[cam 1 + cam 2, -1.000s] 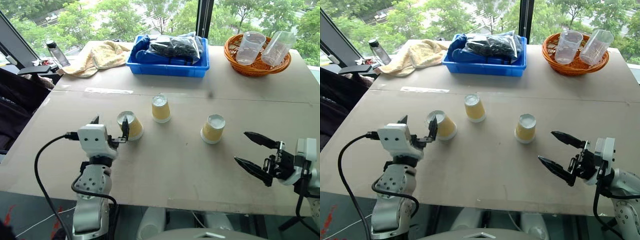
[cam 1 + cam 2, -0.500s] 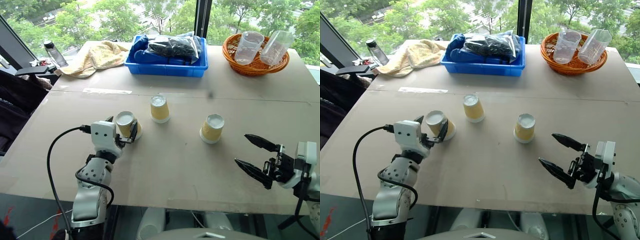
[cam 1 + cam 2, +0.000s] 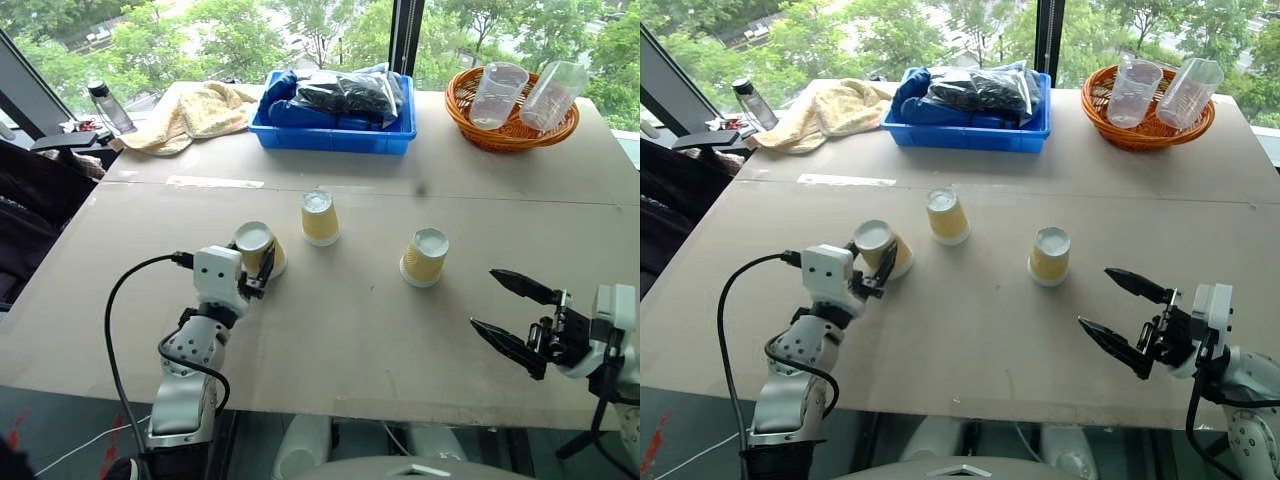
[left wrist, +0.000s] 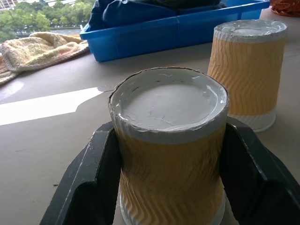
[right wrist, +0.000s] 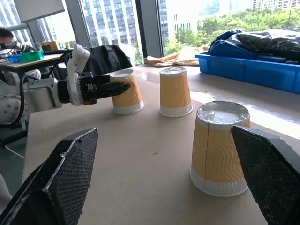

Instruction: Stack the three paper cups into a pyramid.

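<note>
Three paper cups stood upside down on the table (image 3: pixel 330 330), none stacked. The left gripper (image 4: pixel 171 187) was clamped on the left cup (image 4: pixel 169 140), one black finger (image 4: pixel 89 183) pressed to each side of the ribbed yellow-tan wall, around the middle of the body and well above the white rim that sat on the table. The middle cup (image 3: pixel 320 217) stood just beyond that gripper's fingertips and a little to its right. The right cup (image 3: pixel 425 257) stood ahead of the right gripper (image 3: pixel 505 315) and apart from it; its fingers were spread wide, holding nothing.

Judgement: cups light, thin-walled, easily dented; ribbing should give the fingers some bite. A mid-wall hold from opposite sides suits best, with gentle pressure. Upturned white bases looked flat enough to carry the top cup.
</note>
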Robot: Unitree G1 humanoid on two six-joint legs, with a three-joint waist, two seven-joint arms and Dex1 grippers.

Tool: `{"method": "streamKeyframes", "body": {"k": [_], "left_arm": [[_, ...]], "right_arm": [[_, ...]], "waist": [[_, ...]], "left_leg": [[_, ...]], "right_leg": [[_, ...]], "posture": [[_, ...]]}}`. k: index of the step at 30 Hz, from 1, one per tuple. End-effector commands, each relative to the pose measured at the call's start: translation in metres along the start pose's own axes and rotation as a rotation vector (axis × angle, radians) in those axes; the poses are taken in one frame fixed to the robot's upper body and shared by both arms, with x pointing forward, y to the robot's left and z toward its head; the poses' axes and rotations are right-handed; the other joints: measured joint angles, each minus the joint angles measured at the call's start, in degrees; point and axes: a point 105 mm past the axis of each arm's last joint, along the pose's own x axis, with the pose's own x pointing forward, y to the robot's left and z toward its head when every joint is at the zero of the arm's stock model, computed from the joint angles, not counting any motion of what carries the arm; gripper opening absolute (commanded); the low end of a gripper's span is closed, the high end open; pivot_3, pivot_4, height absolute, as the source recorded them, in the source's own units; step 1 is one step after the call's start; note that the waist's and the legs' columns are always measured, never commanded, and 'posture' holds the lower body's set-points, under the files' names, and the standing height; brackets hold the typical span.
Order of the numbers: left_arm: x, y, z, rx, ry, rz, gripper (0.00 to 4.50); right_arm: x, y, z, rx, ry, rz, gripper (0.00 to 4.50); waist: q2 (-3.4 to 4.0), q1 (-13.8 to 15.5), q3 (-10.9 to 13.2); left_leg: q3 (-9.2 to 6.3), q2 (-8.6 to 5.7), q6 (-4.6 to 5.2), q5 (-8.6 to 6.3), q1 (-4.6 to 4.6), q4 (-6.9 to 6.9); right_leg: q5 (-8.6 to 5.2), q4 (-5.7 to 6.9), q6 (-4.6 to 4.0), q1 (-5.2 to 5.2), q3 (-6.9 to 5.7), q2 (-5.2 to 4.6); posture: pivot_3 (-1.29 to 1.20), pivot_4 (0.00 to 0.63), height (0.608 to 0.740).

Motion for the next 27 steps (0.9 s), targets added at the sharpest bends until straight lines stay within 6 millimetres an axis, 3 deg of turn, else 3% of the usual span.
{"method": "streamKeyframes", "body": {"k": [1,9,12,16,21,23,24,26,27], "left_arm": [[0.003,-0.037,0.014,-0.029,-0.059,-0.274,2.31],[-0.003,-0.121,0.027,-0.111,-0.069,-0.850,2.31],[-0.009,-0.142,0.024,-0.092,-0.041,-0.995,2.31],[-0.014,-0.151,0.021,-0.067,-0.024,-1.077,2.31],[-0.018,-0.148,0.019,-0.028,-0.031,-1.088,2.31],[-0.020,-0.146,0.017,-0.002,-0.039,-1.093,3.34],[-0.021,-0.144,0.016,0.011,-0.041,-1.093,3.57],[-0.021,-0.142,0.015,0.019,-0.046,-1.084,4.47],[-0.021,-0.141,0.015,0.027,-0.053,-1.072,4.47]], "right_arm": [[-0.008,-0.001,0.010,-0.035,-0.016,-0.002,4.50],[-0.031,0.008,-0.002,-0.010,0.078,0.002,4.50],[-0.040,0.011,-0.005,-0.013,0.097,-0.009,4.50],[-0.046,0.016,-0.004,-0.018,0.113,-0.029,4.50],[-0.047,0.021,-0.002,-0.013,0.111,-0.045,4.50],[-0.048,0.022,-0.002,-0.012,0.112,-0.049,4.50],[-0.048,0.022,-0.002,-0.012,0.112,-0.050,4.50],[-0.047,0.021,-0.001,-0.013,0.110,-0.052,4.50],[-0.046,0.020,-0.001,-0.013,0.108,-0.051,4.50]], "waist": [[0.01,0.12,0.00],[0.04,0.01,-0.01],[0.04,-0.20,-0.01],[0.06,-0.17,-0.02],[0.10,-0.17,-0.05],[0.10,-0.18,-0.05],[0.10,-0.19,-0.04],[0.09,-0.11,-0.04],[0.10,-0.11,-0.04]], "left_leg": [[-0.02,0.00,0.00,0.00,-0.01,0.00],[-0.01,0.00,0.00,0.00,0.01,0.01],[0.04,0.00,0.02,-0.01,0.02,0.00],[0.09,0.00,0.11,-0.06,0.09,0.01],[0.13,0.00,0.21,-0.12,0.19,0.01],[0.14,0.00,0.21,-0.12,0.19,0.01],[0.15,0.00,0.21,-0.12,0.20,0.01],[0.16,0.00,0.21,-0.12,0.20,0.01],[0.15,0.00,0.22,-0.12,0.19,0.01]], "right_leg": [[0.00,0.00,0.00,0.00,-0.02,0.00],[0.00,0.02,0.00,0.01,-0.01,0.00],[0.00,0.03,0.00,0.01,0.03,0.01],[0.00,0.09,0.00,0.02,0.10,0.02],[-0.01,0.15,-0.01,0.04,0.15,0.02],[-0.01,0.16,-0.01,0.04,0.17,0.02],[-0.01,0.16,-0.01,0.04,0.18,0.02],[-0.01,0.15,-0.01,0.04,0.18,0.02],[-0.01,0.15,-0.01,0.03,0.18,0.02]], "posture": [[0.00,0.150,0.740],[0.00,0.150,0.740],[0.00,0.150,0.740],[0.00,0.150,0.740],[0.00,0.150,0.740],[0.00,0.150,0.740],[0.00,0.150,0.740],[0.00,0.150,0.740],[0.00,0.150,0.740]]}}
